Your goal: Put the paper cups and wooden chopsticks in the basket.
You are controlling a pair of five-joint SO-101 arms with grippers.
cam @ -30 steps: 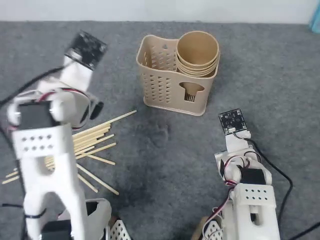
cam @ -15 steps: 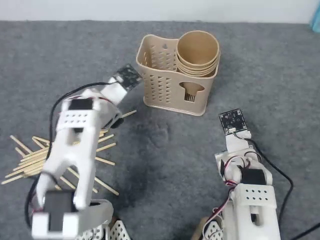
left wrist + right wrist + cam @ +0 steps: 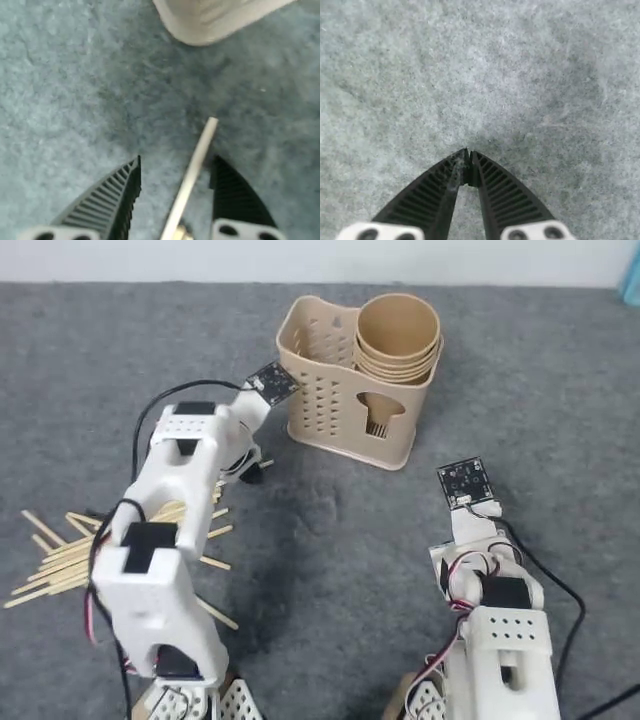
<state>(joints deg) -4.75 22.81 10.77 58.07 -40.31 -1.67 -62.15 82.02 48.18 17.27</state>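
Observation:
The beige perforated basket [image 3: 335,390] stands at the back middle of the grey carpet, with a stack of paper cups [image 3: 397,335] in its right half. Loose wooden chopsticks [image 3: 75,550] lie spread out at the left. My left gripper [image 3: 252,470] is low over the carpet just left of the basket's near corner [image 3: 215,20]. It [image 3: 177,160] is open, and one chopstick [image 3: 192,172] lies between its jaws, close to one finger. My right gripper [image 3: 469,152] is shut on nothing above bare carpet.
The right arm [image 3: 495,610] sits folded at the lower right, well apart from the basket. Open carpet lies between the two arms and in front of the basket. The left arm's body [image 3: 160,570] stretches over part of the chopstick pile.
The left arm has swung from the far left toward the basket and come down beside its near left corner. The basket has turned slightly. The right arm has not moved.

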